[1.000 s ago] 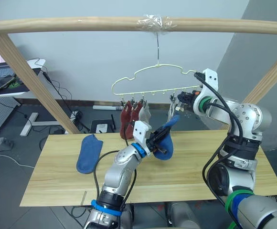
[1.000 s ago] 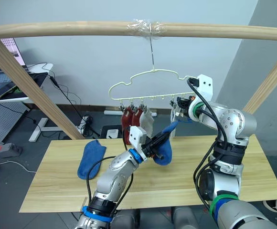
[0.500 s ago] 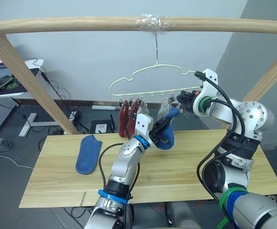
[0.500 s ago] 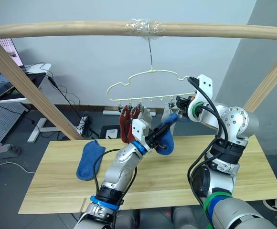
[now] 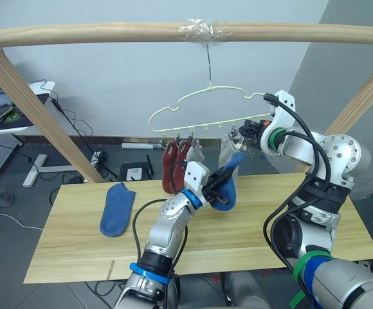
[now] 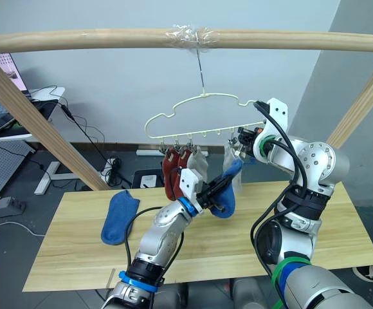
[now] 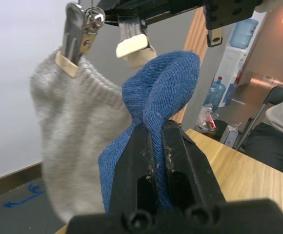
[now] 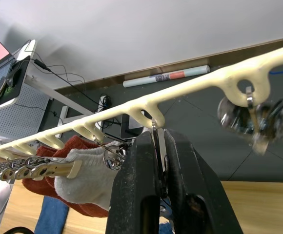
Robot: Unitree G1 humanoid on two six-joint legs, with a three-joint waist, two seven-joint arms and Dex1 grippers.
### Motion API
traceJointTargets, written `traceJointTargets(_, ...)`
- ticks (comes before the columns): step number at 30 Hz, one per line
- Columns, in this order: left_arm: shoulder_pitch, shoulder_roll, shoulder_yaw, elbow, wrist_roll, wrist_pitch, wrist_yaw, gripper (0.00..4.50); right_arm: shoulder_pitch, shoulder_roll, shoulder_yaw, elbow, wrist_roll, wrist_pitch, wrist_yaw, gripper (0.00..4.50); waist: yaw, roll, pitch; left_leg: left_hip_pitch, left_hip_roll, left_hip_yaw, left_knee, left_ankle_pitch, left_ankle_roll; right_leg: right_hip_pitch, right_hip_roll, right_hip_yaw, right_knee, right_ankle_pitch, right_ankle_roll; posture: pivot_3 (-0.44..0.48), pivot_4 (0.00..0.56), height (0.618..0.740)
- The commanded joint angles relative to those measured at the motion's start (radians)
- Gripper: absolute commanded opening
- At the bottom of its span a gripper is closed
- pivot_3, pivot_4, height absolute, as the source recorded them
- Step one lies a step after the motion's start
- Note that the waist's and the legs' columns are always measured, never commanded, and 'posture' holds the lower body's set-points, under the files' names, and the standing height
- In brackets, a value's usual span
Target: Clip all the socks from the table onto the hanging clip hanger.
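L gripper (image 5: 220, 185) is clamped on a blue sock (image 5: 227, 187), held up off the table (image 5: 251, 225) w/ its cuff raised right under the clip hanger (image 5: 206, 116). In L wrist view the sock's folded top sits just below an open-looking clip (image 7: 134, 46), beside a grey sock (image 7: 68, 141) already clipped.

R gripper (image 5: 246, 138) is up at the hanger's lower bar, fingers (image 8: 141, 185) pinched shut on a metal clip (image 8: 156, 146).

Vs 1 s ago: L arm has only shifted the blue sock a little sideways, held up by the hanger at about the same height; 0.5 s ago it was already about that high, only small shift since. R gripper stays on the same clip.

Two rust red socks (image 5: 172, 167) and another grey sock (image 5: 194, 153) hang on the L-side clips, unchanged. Second blue sock (image 5: 116, 209) still lies flat on table's L part, well apart from the arms.
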Motion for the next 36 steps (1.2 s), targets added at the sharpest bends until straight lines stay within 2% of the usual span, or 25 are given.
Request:
traceJointTargets(1, -0.028, -0.021, -0.005, 0.004, 0.008, -0.03, 0.003, 0.03, -0.01, -0.002, -0.028, -0.016, -0.03, 0.011, -0.014, 0.0, 0.0, 0.0, 0.0, 0.0, 0.0, 0.0, 0.0, 0.0, 0.0, 0.0, 0.0, 0.0, 0.0, 0.0, 0.0, -0.154, 0.175, 0.74)
traceJointTargets(27, -0.126, -0.071, 0.016, 0.108, 0.036, -0.122, 0.037, 0.03, 0.018, 0.019, -0.002, -0.066, -0.031, 0.038, -0.003, 0.0, -0.001, 0.0, 0.0, -0.001, 0.0, 0.0, -0.001, 0.0, 0.0, -0.001, 0.0, 0.0, -0.001, 0.0, 0.001, -0.16, 0.162, 0.74)
traceJointTargets(30, -0.119, -0.071, 0.012, 0.093, 0.028, -0.113, 0.026, 0.0, 0.023, 0.021, 0.0, -0.075, -0.029, 0.038, 0.003, 0.95, -0.002, 0.0, 0.0, -0.001, 0.0, 0.0, -0.001, 0.0, 0.0, -0.001, 0.0, 0.0, -0.001, 0.0, 0.001, -0.16, 0.158, 0.74)
traceJointTargets(35, -0.097, -0.063, -0.008, 0.038, -0.002, -0.043, -0.008, 0.0, 0.036, 0.012, -0.011, -0.093, -0.016, 0.038, 0.022, 3.03, -0.006, 0.001, 0.001, -0.003, 0.0, 0.0, -0.002, 0.0, 0.0, -0.004, 0.0, 0.0, 0.0, 0.0, 0.001, -0.143, 0.16, 0.74)
traceJointTargets(36, -0.091, -0.061, -0.014, 0.018, -0.015, -0.013, -0.016, 0.0, 0.041, -0.003, -0.015, -0.102, -0.004, 0.038, 0.035, 3.23, -0.006, 0.001, 0.001, -0.003, 0.0, 0.0, -0.002, 0.0, 0.0, -0.004, 0.0, 0.0, 0.0, 0.0, 0.001, -0.143, 0.16, 0.74)
